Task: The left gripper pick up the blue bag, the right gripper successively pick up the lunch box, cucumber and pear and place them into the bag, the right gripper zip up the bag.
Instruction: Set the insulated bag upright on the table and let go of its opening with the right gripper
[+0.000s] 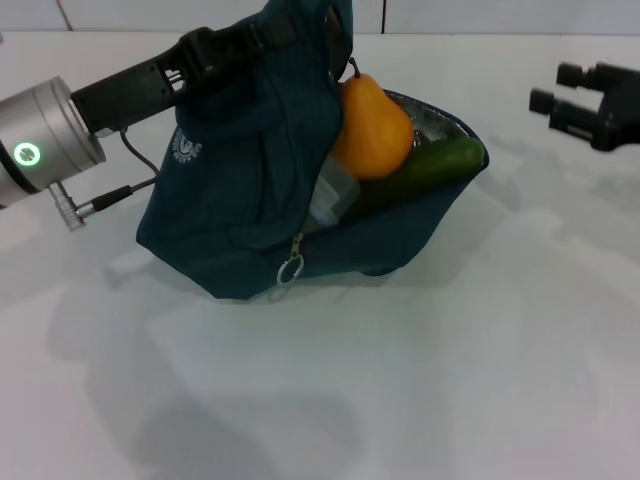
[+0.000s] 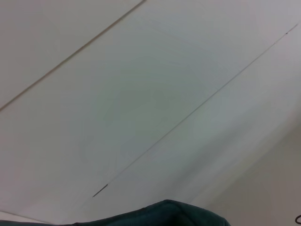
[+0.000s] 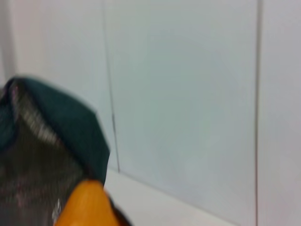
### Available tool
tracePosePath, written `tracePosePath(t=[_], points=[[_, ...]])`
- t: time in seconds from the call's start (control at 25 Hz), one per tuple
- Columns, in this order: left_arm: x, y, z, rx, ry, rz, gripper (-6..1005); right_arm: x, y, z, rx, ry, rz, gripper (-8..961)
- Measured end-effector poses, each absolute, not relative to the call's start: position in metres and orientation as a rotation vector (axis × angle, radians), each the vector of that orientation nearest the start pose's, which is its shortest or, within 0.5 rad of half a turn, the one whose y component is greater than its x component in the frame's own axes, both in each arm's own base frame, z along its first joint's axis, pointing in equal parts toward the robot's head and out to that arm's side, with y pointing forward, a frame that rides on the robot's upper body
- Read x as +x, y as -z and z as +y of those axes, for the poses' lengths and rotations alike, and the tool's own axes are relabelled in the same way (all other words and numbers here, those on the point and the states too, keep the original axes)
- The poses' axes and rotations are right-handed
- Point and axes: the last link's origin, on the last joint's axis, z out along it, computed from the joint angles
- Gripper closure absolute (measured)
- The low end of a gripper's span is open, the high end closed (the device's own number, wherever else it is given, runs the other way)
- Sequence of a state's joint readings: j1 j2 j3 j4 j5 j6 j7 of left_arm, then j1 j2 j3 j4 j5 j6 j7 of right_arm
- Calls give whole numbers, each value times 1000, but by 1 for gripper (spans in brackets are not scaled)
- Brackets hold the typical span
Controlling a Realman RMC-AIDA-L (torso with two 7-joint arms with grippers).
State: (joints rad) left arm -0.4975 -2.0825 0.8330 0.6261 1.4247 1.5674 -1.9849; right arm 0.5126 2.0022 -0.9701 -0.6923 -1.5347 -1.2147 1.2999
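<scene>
Left gripper [image 1: 268,30]: clamped on the top of the blue bag [image 1: 240,190], fingers buried in the fabric, holding that side lifted; black wrist and silver arm segment with a lit green ring reaching in from the bag's left.

Blue bag: dark teal, base resting on the white table [image 1: 400,400], mouth gaping toward its right side, silver lining visible at the far rim. Zipper open; metal ring pull [image 1: 290,269] hanging at the bag's front lower edge. White round logo on the bag's left face. Edge of the fabric also visible in the left wrist view [image 2: 169,214].

Pear [image 1: 372,128]: yellow-orange, upright inside the bag's mouth, stem up; seen close in the right wrist view [image 3: 84,205].

Cucumber [image 1: 435,165]: green, lying inside the bag, just right of the pear, tip at the bag's right rim.

Lunch box [image 1: 332,196]: grey corner showing inside the bag, below the pear.

Right gripper [image 1: 560,100]: well right of the bag, above the table, fingers spread apart, holding nothing.
</scene>
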Motion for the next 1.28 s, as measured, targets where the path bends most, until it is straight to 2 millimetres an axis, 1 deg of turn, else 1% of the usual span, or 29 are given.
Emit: tracePosePath(t=[0.16, 0.4, 0.56, 0.88, 1.28], points=[[-216, -27, 345, -2325, 1498, -1375, 951, 233, -34, 399, -2379, -798, 492, 445], [-215, -27, 346, -2330, 1499, -1373, 951, 212, -13, 414, -2422, -830, 539, 445], [-215, -27, 347, -2329, 1500, -1368, 951, 205, -1, 419, -2452, -807, 548, 446], [-215, -27, 347, -2328, 1500, -1357, 951, 198, 15, 415, -2527, -747, 521, 448], [-214, -26, 347, -2327, 1502, -1356, 951, 202, 21, 417, -2527, -693, 536, 451]])
